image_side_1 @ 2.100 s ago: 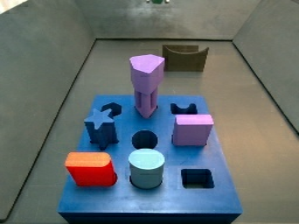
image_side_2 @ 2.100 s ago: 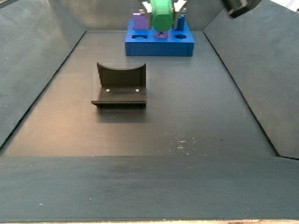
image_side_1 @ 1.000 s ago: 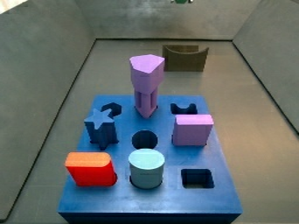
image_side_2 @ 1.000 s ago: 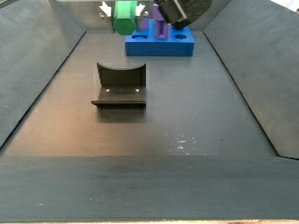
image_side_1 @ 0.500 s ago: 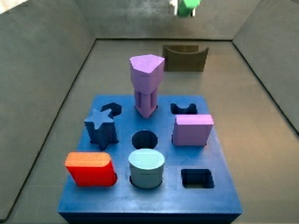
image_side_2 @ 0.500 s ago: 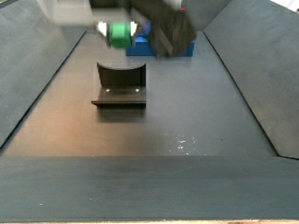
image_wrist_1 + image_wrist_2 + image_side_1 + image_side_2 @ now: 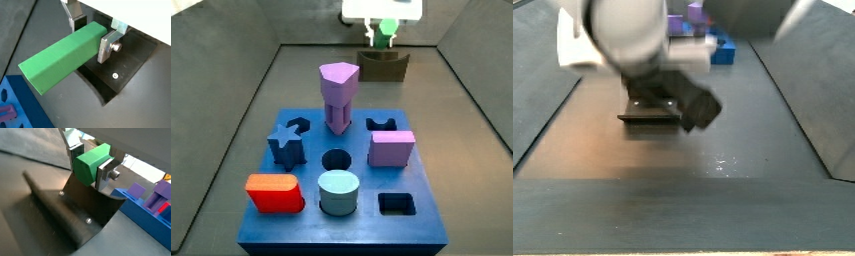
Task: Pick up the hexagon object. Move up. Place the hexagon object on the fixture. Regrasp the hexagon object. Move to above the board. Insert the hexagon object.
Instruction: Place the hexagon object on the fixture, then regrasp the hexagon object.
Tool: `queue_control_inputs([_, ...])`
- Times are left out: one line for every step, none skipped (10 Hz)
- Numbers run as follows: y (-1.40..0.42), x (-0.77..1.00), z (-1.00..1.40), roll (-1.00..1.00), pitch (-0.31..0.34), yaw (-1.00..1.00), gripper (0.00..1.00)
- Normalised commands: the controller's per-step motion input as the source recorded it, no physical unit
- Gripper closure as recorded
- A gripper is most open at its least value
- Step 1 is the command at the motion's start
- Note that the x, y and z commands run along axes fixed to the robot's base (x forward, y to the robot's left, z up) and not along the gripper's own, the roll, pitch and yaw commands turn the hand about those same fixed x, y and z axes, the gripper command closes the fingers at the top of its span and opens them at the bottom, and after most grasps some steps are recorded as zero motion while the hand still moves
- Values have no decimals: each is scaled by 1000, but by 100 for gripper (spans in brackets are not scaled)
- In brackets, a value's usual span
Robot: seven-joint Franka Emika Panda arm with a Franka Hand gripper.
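You have the blue board (image 7: pixel 345 180) nearest on the grey tray floor (image 7: pixel 251 150), the purple pillar (image 7: pixel 337 95) upright at its far side. Beyond, at 12 o'clock, the fixture (image 7: pixel 382 65) sits by the back wall. Your arm drops from above over it. The gripper (image 7: pixel 90 34) pinches the green hexagon object (image 7: pixel 63 57) just above the fixture (image 7: pixel 83 210).

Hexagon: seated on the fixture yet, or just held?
Held: gripper shut on the hexagon above the fixture; contact cannot be told.
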Motion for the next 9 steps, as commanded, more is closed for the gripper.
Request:
queue_control_inputs([99,153,-682,-384,45,-131,100])
queue_control_inputs([82,136,-555,-296,38,-125,100])
queue_control_inputs([57,100,-288,-201,16,-118,100])
queue_control_inputs([0,0,0,0,0,0,0])
queue_control_inputs([0,0,1000,-27,-29,22,0])
queue_control_inputs([0,-3,1000,-27,-26,23,0])
queue_control_inputs([4,-21,1000,-19,-17,33,0])
queue_control_inputs([2,-27,1000,-6,-5,43,0])
queue_control_inputs([4,-30,1000,-3,11,47,0])
